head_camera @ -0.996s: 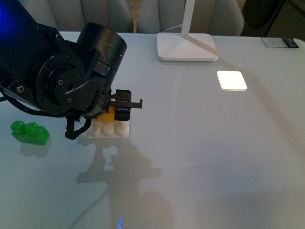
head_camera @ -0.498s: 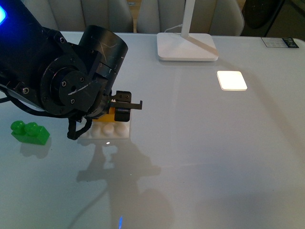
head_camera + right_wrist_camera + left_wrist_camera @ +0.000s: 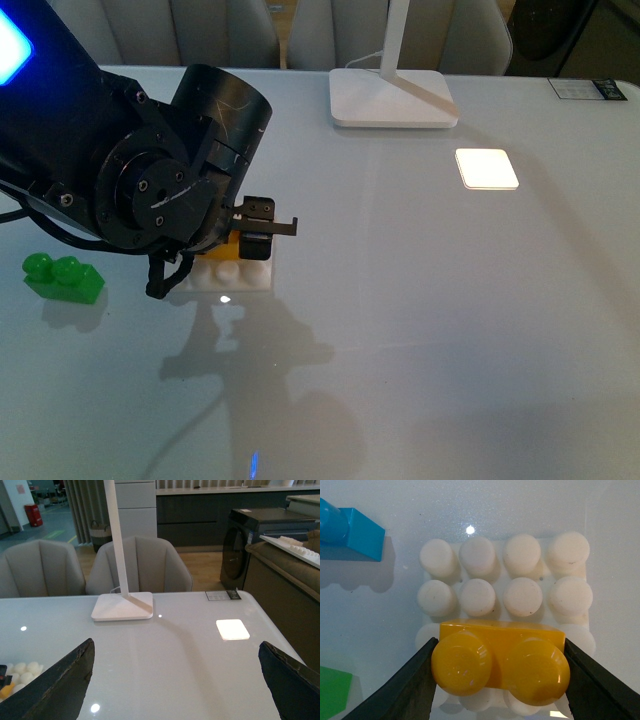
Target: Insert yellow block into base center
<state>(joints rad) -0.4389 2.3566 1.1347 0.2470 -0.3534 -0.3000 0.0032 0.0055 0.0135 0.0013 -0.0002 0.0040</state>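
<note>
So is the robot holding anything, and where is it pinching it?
Yes. The left gripper holds the yellow block, its jaws pressing the two short ends, over the white base. The right gripper is open and holds nothing.

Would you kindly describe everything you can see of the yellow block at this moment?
The yellow block is a small, glossy orange-yellow plastic brick with two round studs on top, lying level. The left pincer is shut on it, one dark finger pressed against each short end. It sits over the white studded base, covering studs near one edge, while two full rows of studs stay bare beyond it. Whether it is fully pressed down cannot be told. In the front view only a sliver of it shows beneath the arm.
</note>
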